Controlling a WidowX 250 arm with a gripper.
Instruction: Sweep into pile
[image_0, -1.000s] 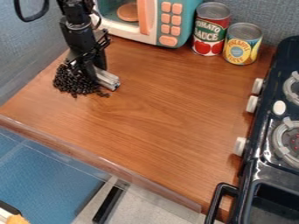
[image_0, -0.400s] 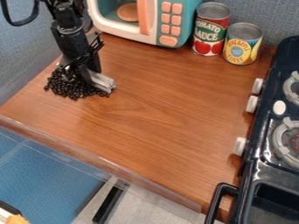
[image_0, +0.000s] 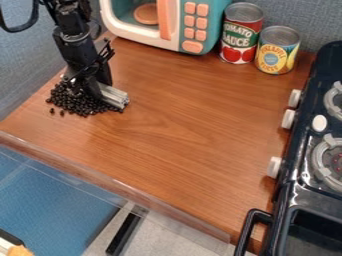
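At the upper left of the wooden counter, my black gripper (image_0: 93, 89) hangs down with its lower end at the counter surface. A light grey bar-shaped piece (image_0: 113, 95) stands at its lower right, against the right side of a heap of small black beans (image_0: 77, 104). The heap lies around and left of the gripper's lower end, and part of it is hidden behind the gripper. Just below the heap, a few beans lie apart on the wood.
A toy microwave (image_0: 163, 22) stands at the back, with a tomato sauce can (image_0: 241, 34) and a pineapple can (image_0: 276, 50) to its right. A black toy stove (image_0: 314, 165) lines the right side. The counter's front edge (image_0: 120, 185) runs diagonally below.
The gripper and the grey piece have shifted left by a small distance. The heap's beans have been pushed left and downward, and a few now lie loose below it.
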